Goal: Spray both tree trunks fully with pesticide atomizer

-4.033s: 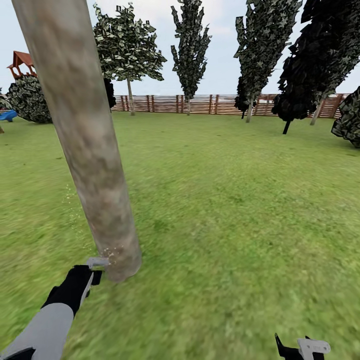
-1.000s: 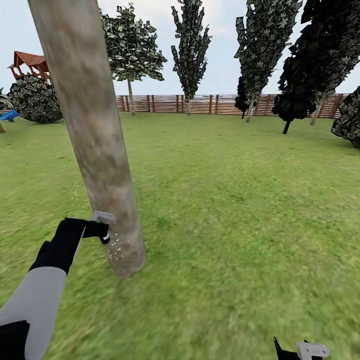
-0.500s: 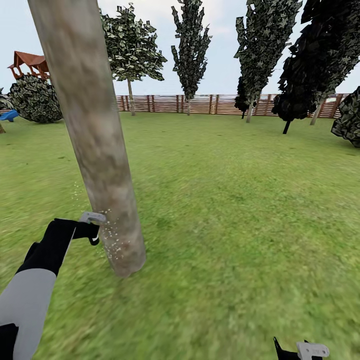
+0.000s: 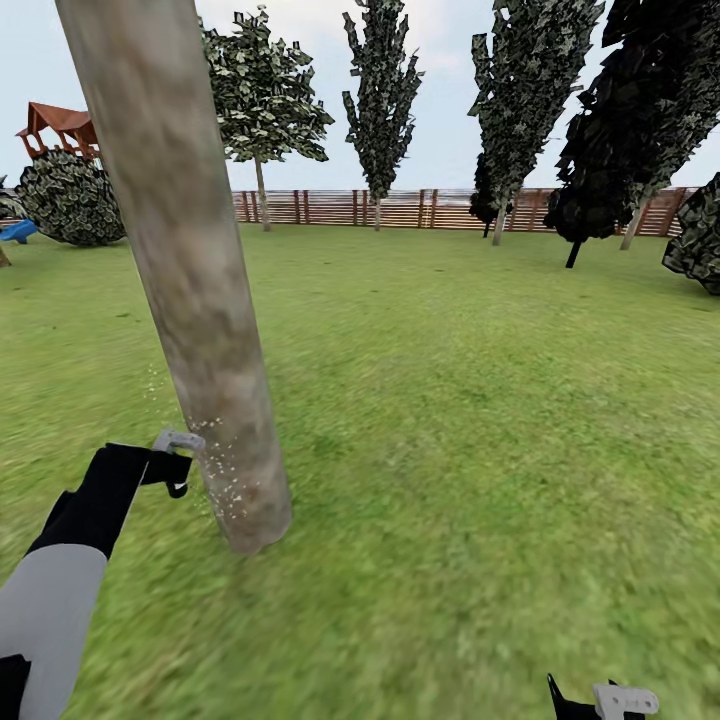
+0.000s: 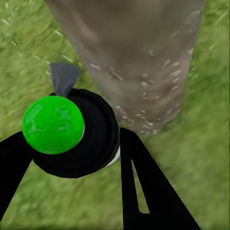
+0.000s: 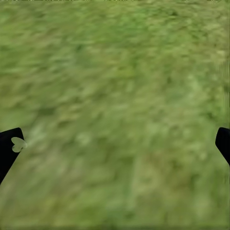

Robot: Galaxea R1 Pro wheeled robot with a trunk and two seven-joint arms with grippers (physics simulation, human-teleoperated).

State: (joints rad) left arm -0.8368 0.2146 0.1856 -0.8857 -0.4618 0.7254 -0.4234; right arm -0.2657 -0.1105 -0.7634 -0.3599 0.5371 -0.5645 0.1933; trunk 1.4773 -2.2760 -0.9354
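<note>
The left arm has a grey sleeve and black wrist; the gripper fingers are black.

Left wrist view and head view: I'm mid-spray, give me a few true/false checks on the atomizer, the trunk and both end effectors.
1. The left end effector is shut on the pesticide atomizer, which has a green cap. True.
2. White pesticide specks dot the lower part of the tree trunk. True.
3. The specks cover the trunk all the way up. False: in the head view they show only low down, near the nozzle; higher up the bark looks bare.
4. The right end effector is gripping the trunk. False: it is open over the grass, holding nothing.
5. The atomizer lies on the lawn. False: it is held up beside the trunk.
</note>
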